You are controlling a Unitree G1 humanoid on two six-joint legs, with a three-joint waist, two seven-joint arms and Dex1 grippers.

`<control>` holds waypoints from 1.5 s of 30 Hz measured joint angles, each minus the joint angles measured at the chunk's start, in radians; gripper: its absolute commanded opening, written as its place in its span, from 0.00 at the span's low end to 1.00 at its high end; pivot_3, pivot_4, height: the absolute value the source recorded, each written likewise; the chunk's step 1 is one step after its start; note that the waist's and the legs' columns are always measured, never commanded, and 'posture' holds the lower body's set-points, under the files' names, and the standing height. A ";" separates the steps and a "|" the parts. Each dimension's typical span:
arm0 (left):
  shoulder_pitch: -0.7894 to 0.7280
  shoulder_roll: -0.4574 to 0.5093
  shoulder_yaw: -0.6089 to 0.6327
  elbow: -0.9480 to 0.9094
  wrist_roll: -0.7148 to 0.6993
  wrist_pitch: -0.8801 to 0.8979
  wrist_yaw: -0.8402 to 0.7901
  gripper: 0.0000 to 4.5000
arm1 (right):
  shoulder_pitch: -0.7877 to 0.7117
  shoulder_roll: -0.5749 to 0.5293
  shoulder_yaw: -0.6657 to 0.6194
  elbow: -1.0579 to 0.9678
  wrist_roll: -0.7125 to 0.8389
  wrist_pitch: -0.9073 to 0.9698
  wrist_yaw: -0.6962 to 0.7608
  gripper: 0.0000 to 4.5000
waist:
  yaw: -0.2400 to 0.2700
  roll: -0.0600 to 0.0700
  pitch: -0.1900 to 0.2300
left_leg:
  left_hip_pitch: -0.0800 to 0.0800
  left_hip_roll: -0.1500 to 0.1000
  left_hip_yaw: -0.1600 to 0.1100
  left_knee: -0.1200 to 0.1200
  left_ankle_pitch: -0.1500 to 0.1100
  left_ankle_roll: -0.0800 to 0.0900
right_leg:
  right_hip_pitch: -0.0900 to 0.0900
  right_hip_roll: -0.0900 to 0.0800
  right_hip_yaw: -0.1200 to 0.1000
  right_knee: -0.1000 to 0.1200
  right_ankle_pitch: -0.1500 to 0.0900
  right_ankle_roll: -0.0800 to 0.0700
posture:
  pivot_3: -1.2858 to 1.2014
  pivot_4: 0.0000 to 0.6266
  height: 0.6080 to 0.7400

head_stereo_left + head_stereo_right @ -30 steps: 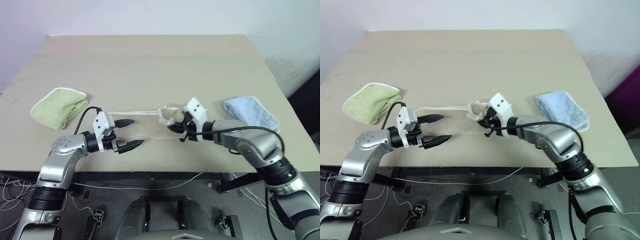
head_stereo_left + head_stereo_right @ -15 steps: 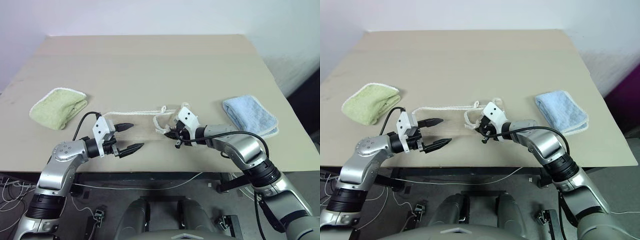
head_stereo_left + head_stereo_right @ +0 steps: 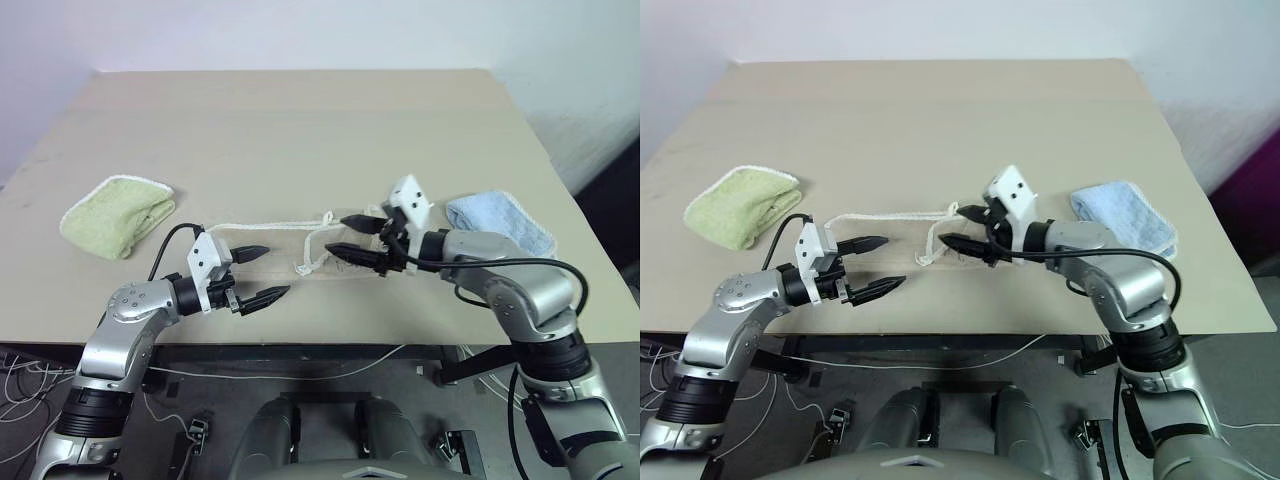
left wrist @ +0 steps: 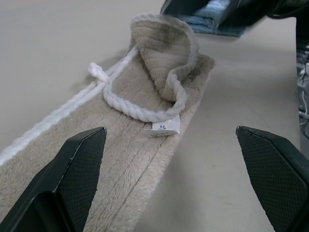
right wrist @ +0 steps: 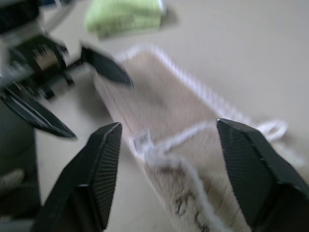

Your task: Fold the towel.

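**The folded corner might flop back**

I see the beige towel [image 3: 275,245] lying flat on the table [image 3: 300,130], near the front edge, between my two grippers. It looks like a long, thin strip. Its right end is curled up and over, with the white corded edging [image 4: 140,108] making a loop on top. A small white tag [image 4: 162,128] pokes out just under that curl.

My right gripper [image 3: 350,235] hangs just above the curled end. Its two black fingers are spread apart and hold nothing. My left gripper [image 3: 262,273] sits low by the towel's left end, with its fingers spread wide too, a little above the cloth. It is not pinching anything.

Here is what I think could go wrong. The curled end is only a loose lump, not a neat fold. With nothing pressing on it, it may slide back or stay bunched up. If I reach in again with the right gripper, a finger could snag the corded loop and drag the whole towel sideways. The towel is also close to the table's front edge, so a hard pull toward me could tip it off.

The light-green towel [image 3: 117,213] and the light-blue towel [image 3: 505,225] lie well apart from it, so I don't think I'll bump them.
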 measured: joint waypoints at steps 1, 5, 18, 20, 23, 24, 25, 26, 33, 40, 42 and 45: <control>0.002 0.000 0.000 0.000 0.000 0.000 0.004 1.00 | 0.004 -0.013 -0.039 -0.001 0.012 0.005 -0.001 0.67 | 0.001 0.000 0.000 | 0.000 0.000 0.000 0.000 0.000 0.000 | 0.000 0.000 0.000 0.000 0.000 0.000 | 0.52 0.24 1.00; 0.010 -0.002 0.004 0.000 -0.001 0.001 0.023 1.00 | 0.017 -0.087 -0.136 0.076 -0.010 0.004 -0.017 0.44 | 0.000 0.000 0.000 | 0.000 0.000 0.000 0.000 0.000 0.000 | 0.000 0.000 0.000 0.000 0.000 0.000 | 0.52 0.24 1.00; 0.054 -0.002 0.042 -0.008 -0.004 0.016 0.075 1.00 | 0.024 0.000 0.033 0.329 -0.216 -0.199 0.050 0.14 | -0.004 0.000 0.000 | 0.000 0.000 0.001 -0.001 0.000 0.000 | -0.001 0.001 0.001 0.000 0.000 0.000 | 0.52 0.24 1.00; 0.076 -0.002 0.051 -0.028 -0.013 0.021 0.085 1.00 | -0.005 0.028 0.054 0.351 -0.231 -0.214 0.060 0.14 | -0.004 0.000 0.000 | 0.000 0.000 0.001 -0.001 0.000 0.000 | -0.001 0.001 0.001 0.000 0.000 0.000 | 0.52 0.24 1.00; 0.106 -0.003 0.065 -0.061 -0.024 0.025 0.103 1.00 | -0.061 0.089 0.080 0.414 -0.257 -0.258 0.068 0.14 | -0.004 0.000 0.000 | 0.000 0.000 0.001 -0.001 0.000 0.000 | -0.001 0.001 0.001 0.000 0.000 0.000 | 0.52 0.24 1.00; 0.119 -0.004 0.073 -0.076 -0.026 0.030 0.111 1.00 | -0.081 0.111 0.088 0.445 -0.263 -0.273 0.071 0.14 | -0.004 0.000 0.000 | 0.000 0.000 0.001 -0.001 0.000 0.000 | -0.001 0.001 0.001 0.000 0.000 0.000 | 0.52 0.24 1.00; 0.131 -0.004 0.079 -0.088 -0.029 0.034 0.119 1.00 | -0.102 0.135 0.091 0.480 -0.271 -0.285 0.073 0.14 | -0.005 0.000 0.000 | 0.000 0.000 0.001 -0.001 0.000 0.000 | -0.001 0.001 0.000 0.000 0.000 0.000 | 0.52 0.24 1.00; 0.140 -0.005 0.081 -0.095 -0.033 0.039 0.125 1.00 | -0.120 0.154 0.093 0.508 -0.275 -0.297 0.073 0.14 | -0.004 0.001 0.000 | 0.000 0.000 0.001 -0.001 0.000 0.000 | -0.001 0.001 0.000 0.000 0.000 0.000 | 0.52 0.24 1.00; 0.217 -0.015 0.093 -0.166 -0.046 0.063 0.179 1.00 | -0.180 0.234 0.153 0.694 -0.360 -0.391 0.102 0.14 | -0.003 0.001 0.000 | 0.000 0.000 0.000 -0.001 0.000 -0.001 | -0.001 0.001 0.000 0.000 0.000 0.000 | 0.52 0.24 1.00; 0.318 -0.083 0.154 -0.280 -0.091 0.114 0.301 1.00 | -0.158 0.252 0.170 0.755 -0.418 -0.487 0.126 0.14 | -0.006 0.001 -0.001 | 0.001 0.000 0.000 -0.002 0.000 -0.001 | -0.001 0.001 0.000 0.000 0.000 0.000 | 0.52 0.24 1.00; 0.354 -0.121 0.177 -0.315 -0.109 0.147 0.369 1.00 | -0.144 0.252 0.160 0.747 -0.415 -0.510 0.136 0.14 | -0.005 0.001 0.000 | 0.001 0.000 0.000 -0.002 0.000 -0.001 | -0.001 0.001 0.000 0.000 0.000 0.000 | 0.52 0.24 1.00; 0.405 -0.200 0.212 -0.368 -0.158 0.215 0.498 1.00 | -0.126 0.238 0.132 0.691 -0.393 -0.517 0.172 0.14 | -0.003 0.001 0.000 | 0.001 0.000 0.000 -0.002 0.000 -0.001 | -0.001 0.001 0.000 0.000 0.000 0.000 | 0.52 0.24 1.00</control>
